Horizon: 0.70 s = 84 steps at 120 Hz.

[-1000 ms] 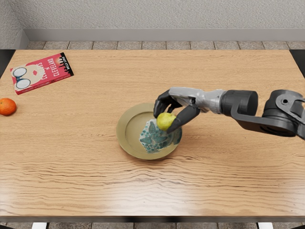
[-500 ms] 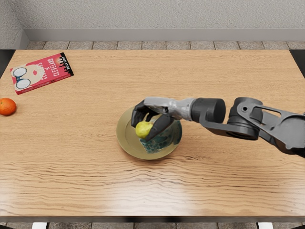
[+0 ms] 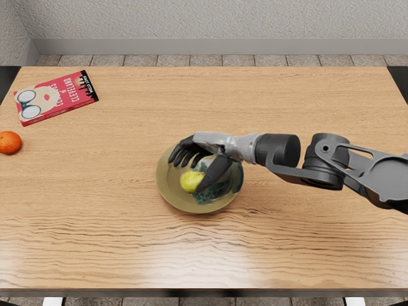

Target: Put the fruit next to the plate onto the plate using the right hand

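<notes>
Head view showed the right hand (image 3: 205, 152), fingers spread, above the small yellow fruit (image 3: 189, 182) on the plate (image 3: 166, 183); it looked light, firm, smooth, best pinched across its middle.

Red book (image 3: 55, 97) lies flat near far-left corner of wooden tabletop (image 3: 191, 242); orange (image 3: 9, 142) at left edge, nearer the camera, apart from book; grey wall (image 3: 204, 19) behind.
</notes>
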Available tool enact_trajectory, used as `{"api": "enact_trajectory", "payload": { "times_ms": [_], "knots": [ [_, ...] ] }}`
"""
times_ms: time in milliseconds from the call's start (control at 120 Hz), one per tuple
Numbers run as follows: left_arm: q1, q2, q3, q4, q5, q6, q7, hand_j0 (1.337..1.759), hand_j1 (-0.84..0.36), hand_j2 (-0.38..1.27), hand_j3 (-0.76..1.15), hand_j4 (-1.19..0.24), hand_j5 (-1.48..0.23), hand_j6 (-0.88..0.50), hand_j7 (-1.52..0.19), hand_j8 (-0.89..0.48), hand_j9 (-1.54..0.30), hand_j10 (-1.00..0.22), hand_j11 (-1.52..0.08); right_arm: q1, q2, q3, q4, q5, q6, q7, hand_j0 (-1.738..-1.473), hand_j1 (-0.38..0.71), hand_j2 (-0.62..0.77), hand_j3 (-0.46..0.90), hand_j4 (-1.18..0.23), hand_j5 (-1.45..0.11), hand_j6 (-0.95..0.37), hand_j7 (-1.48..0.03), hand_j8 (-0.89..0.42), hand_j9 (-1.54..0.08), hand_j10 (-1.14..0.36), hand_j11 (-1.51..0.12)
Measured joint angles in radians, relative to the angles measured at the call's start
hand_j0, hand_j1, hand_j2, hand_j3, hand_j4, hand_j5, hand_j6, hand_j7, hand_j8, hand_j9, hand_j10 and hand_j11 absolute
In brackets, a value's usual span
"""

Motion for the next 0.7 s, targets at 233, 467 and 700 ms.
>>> {"api": "enact_trajectory", "payload": {
  "times_ms": [233, 467, 700],
  "knots": [
    [0.0, 0.0, 0.0, 0.0, 0.0, 0.0, 0.0, 1.658, 0.35, 0.0, 0.0, 0.0, 0.0, 0.0, 0.0, 0.0, 0.0, 0.0, 0.0, 0.0, -0.006, 0.003, -0.001, 0.06, -0.002, 0.001, -1.658, -0.09, -0.02, 0.0, -0.23, -0.3, -0.23, -0.3, -0.21, -0.3, -0.22, -0.3],
    [0.0, 0.0, 0.0, 0.0, 0.0, 0.0, 0.0, 1.658, 0.35, 0.0, 0.0, 0.0, 0.0, 0.0, 0.0, 0.0, 0.0, 0.0, 0.0, 0.007, -0.073, 0.032, 0.014, 0.263, 0.08, 0.006, -1.658, -0.23, -0.01, 0.0, -0.1, -0.13, -0.1, -0.13, -0.1, -0.13, -0.1, -0.13],
    [0.0, 0.0, 0.0, 0.0, 0.0, 0.0, 0.0, 1.658, 0.35, 0.0, 0.0, 0.0, 0.0, 0.0, 0.0, 0.0, 0.0, 0.0, 0.0, 0.007, -0.196, 0.067, 0.048, 0.509, 0.202, 0.01, -1.658, -0.28, -0.01, 0.0, -0.06, -0.08, -0.06, -0.07, -0.06, -0.08, -0.06, -0.08]
  ]
}}
